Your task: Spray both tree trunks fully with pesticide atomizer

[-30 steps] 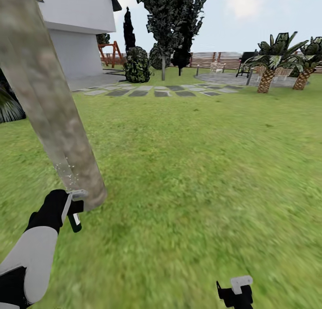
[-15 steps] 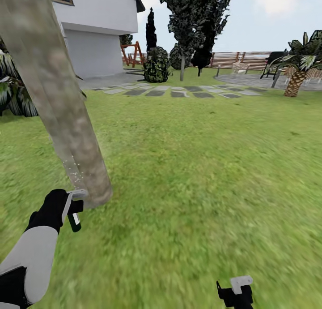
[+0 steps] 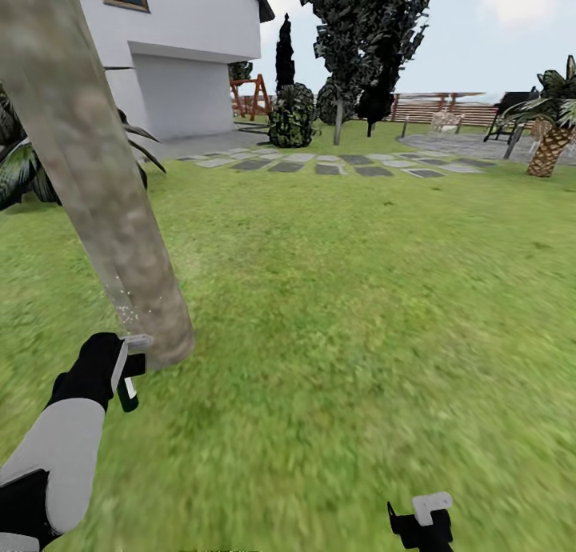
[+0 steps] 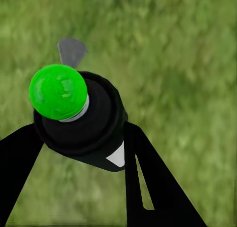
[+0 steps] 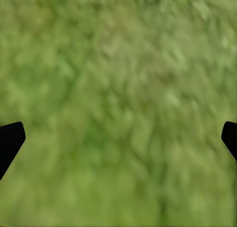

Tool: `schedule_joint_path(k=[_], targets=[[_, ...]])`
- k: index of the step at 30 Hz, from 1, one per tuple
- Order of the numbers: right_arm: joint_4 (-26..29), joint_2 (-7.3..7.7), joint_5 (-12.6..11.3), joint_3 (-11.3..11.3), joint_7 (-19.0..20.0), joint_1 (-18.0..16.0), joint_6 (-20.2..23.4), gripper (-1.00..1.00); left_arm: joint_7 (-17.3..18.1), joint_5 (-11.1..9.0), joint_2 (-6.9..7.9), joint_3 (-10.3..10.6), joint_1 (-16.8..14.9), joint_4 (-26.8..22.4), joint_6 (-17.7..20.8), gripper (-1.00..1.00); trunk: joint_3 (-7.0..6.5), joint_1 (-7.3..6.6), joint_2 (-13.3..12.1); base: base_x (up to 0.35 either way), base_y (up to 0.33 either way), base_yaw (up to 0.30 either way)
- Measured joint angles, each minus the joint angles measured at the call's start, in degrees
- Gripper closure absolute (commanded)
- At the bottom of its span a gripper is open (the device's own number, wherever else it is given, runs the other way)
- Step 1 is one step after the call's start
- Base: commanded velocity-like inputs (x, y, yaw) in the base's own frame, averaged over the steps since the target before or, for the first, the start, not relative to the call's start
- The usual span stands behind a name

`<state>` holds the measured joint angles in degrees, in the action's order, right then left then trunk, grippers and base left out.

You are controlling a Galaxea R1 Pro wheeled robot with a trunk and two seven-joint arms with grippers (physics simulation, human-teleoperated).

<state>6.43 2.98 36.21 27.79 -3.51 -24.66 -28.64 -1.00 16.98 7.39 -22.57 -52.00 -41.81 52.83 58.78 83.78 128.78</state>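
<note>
The near tree trunk [image 3: 104,208], mottled grey-brown, leans across the left of the head view, with its flared base on the grass floor [image 3: 360,312]. Fine white pesticide specks [image 3: 124,306] dot the bark low down. My left gripper [image 3: 128,370] hangs just beside the trunk's base, shut on the pesticide atomizer [image 3: 126,388]. In the left wrist view the atomizer [image 4: 94,126] is a black body with a white patch and a round bright-green cap, held between black fingers [image 4: 153,187]. My right gripper [image 3: 420,522] is low over the grass, open and empty [image 5: 118,138]. The second tree [image 3: 338,120] stands far back.
A white house [image 3: 172,56] is at the back left, with spiky plants [image 3: 24,172] behind the near trunk. Stepping stones [image 3: 320,166] cross the lawn. A round bush [image 3: 292,116], a palm [image 3: 552,148], a paved patio [image 3: 472,144] and the slat fence [image 3: 440,108] lie beyond.
The whole view has shifted as the camera turned left, so house and far tree sit further right. The left gripper with the atomizer sits slightly higher, still at the trunk's base.
</note>
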Motion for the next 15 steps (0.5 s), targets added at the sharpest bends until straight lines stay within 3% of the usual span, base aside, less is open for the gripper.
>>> schedule_joint_path(k=[6, 11, 15], targets=[[0.02, 0.0, 0.0, -0.03, -0.02, 0.0, 0.0, -1.0, -0.02, 0.03, -0.1, 0.01, -4.46, 0.08, 0.64, 1.0, 0.0, -0.01, 0.0, 0.055, -0.272, 0.242], [0.04, 0.04, -0.01, 0.01, -0.03, 0.01, -0.01, -1.0, -0.03, 0.0, -0.3, 0.0, -8.36, 0.35, 2.27, 1.0, 0.0, -0.03, 0.0, 0.195, -0.228, 0.026], [0.06, 0.09, 0.0, 0.01, -0.06, 0.01, 0.0, -1.0, -0.03, 0.09, -0.01, 0.0, -9.23, 0.11, 2.9, 1.0, 0.0, -0.03, 0.0, 0.268, -0.15, 0.001]])
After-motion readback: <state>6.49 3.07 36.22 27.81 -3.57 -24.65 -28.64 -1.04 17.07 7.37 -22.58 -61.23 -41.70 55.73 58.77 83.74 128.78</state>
